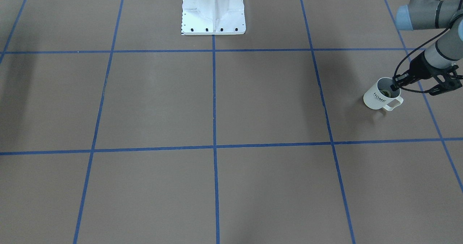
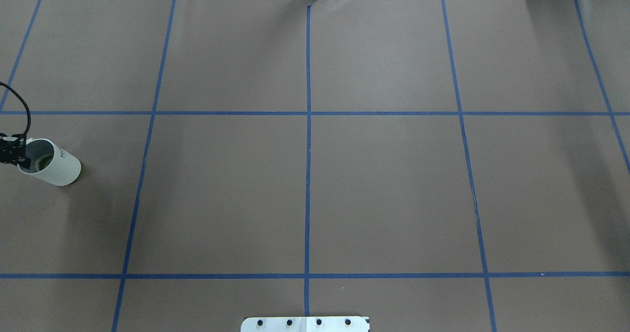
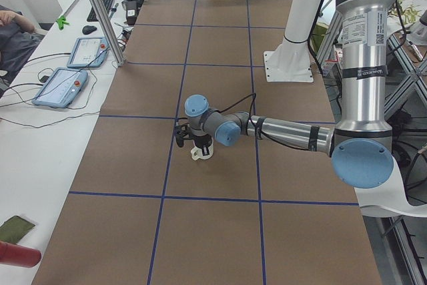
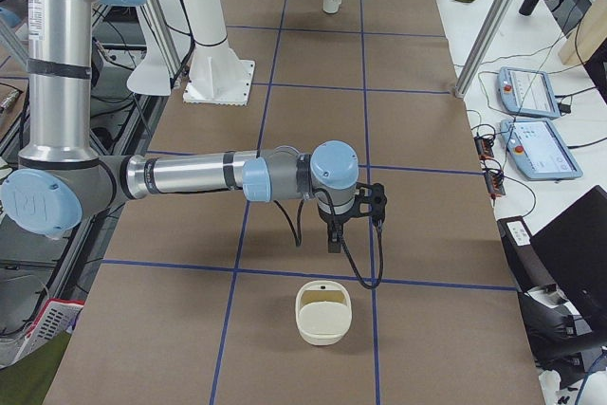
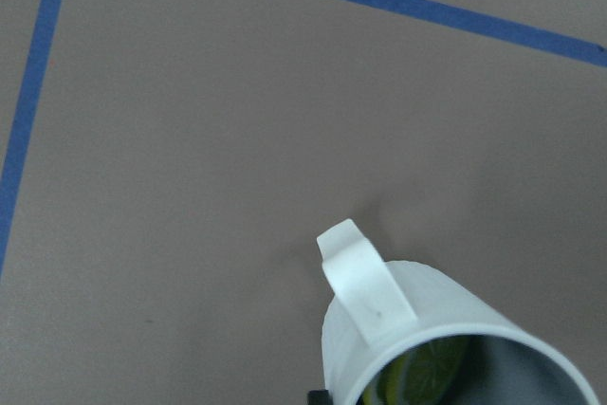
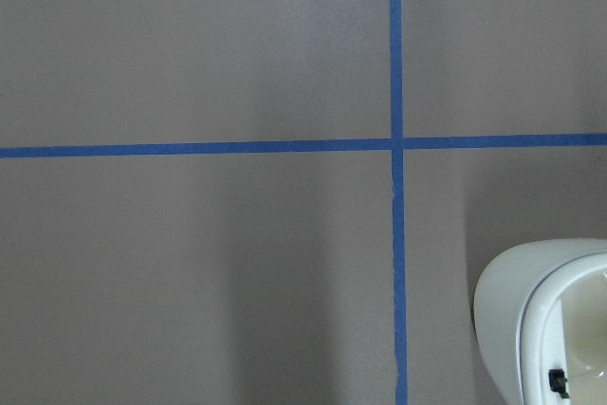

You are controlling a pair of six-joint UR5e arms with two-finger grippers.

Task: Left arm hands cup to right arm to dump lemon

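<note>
Left claw [image 1: 396, 84] pinching cup [image 1: 376, 99] rim | lemon [image 5: 427, 372] inside | right claw [image 4: 334, 242] state unclear

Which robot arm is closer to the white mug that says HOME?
Left. The left gripper grips the white HOME mug by its rim. The right gripper hangs far away, beside a cream tub.

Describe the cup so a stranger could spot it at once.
On the brown table gridded with blue tape, go to the robot's left end, where the left gripper meets a rim. That cup is white with black HOME lettering, a squarish handle and a lemon inside, unlike the plain cream container at the other end.
</note>
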